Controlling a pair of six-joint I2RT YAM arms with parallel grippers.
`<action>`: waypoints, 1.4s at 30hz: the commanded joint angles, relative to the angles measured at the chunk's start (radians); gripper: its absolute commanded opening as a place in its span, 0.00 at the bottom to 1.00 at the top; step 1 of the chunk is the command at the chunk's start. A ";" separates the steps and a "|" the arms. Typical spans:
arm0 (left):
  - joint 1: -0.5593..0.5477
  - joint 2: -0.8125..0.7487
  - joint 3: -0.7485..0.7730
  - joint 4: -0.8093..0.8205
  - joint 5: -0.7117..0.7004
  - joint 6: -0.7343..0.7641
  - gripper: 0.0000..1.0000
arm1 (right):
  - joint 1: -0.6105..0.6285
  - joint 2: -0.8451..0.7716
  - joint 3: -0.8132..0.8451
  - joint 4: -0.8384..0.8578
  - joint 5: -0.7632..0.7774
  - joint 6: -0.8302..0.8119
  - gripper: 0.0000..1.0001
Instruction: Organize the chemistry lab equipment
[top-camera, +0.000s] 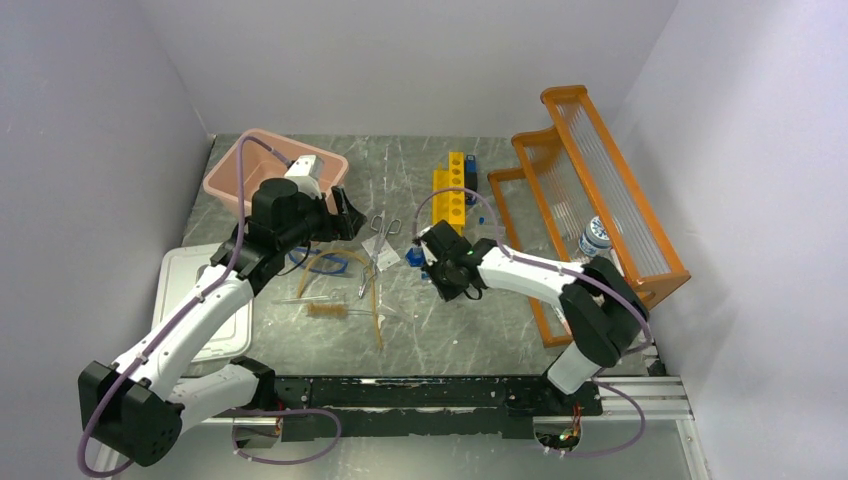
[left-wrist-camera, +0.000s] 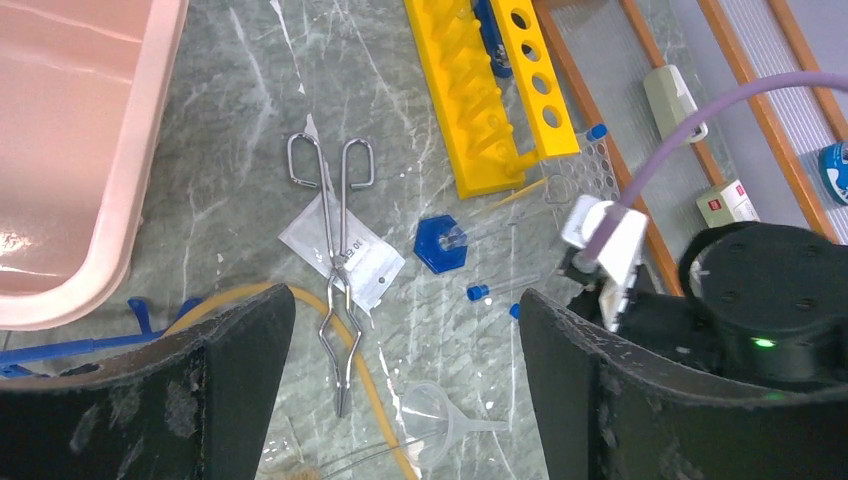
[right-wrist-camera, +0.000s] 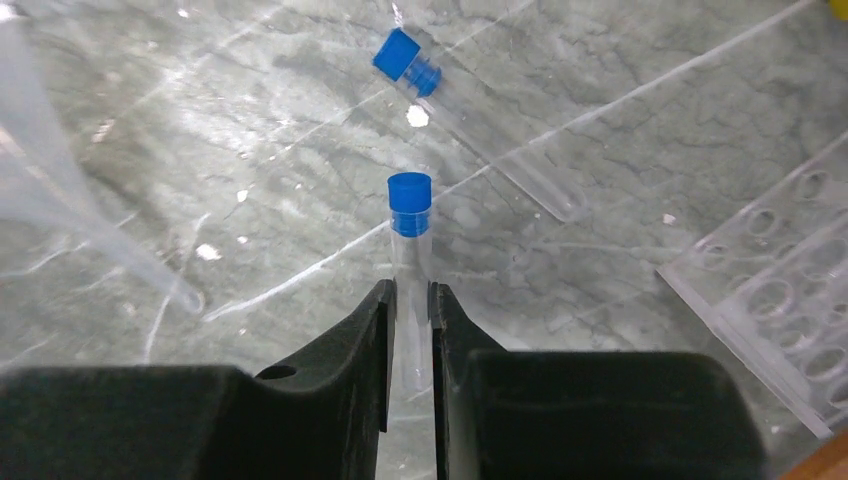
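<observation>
Table centre: scissors (top-camera: 378, 240) lying across packet (left-wrist-camera: 305, 235). Tub (top-camera: 228, 180) at 10 o'clock, lid (top-camera: 185, 290) at 8, tube rack (top-camera: 450, 190) at 12, shelf rack (top-camera: 600, 180) at 3. Brush (top-camera: 327, 310) and tubing (top-camera: 378, 315) at 6. Capped tube (right-wrist-camera: 410, 250) between right gripper (right-wrist-camera: 410, 290) fingers.

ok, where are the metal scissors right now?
Left wrist view, centre: the metal scissors lie across the white packet, between the pink plastic tub and the yellow tube rack.

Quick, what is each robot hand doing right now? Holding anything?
Left hand: open, holding nothing.
Right hand: closed on a blue-capped glass tube.
</observation>
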 joint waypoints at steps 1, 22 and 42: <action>0.007 -0.015 0.022 -0.003 0.009 -0.002 0.86 | 0.003 -0.132 -0.010 0.002 -0.045 0.014 0.17; -0.088 -0.047 -0.158 0.435 0.522 -0.165 0.81 | 0.003 -0.514 -0.032 0.658 -0.175 0.493 0.14; -0.137 0.030 -0.139 0.601 0.420 -0.245 0.25 | 0.003 -0.448 0.039 0.633 -0.239 0.534 0.17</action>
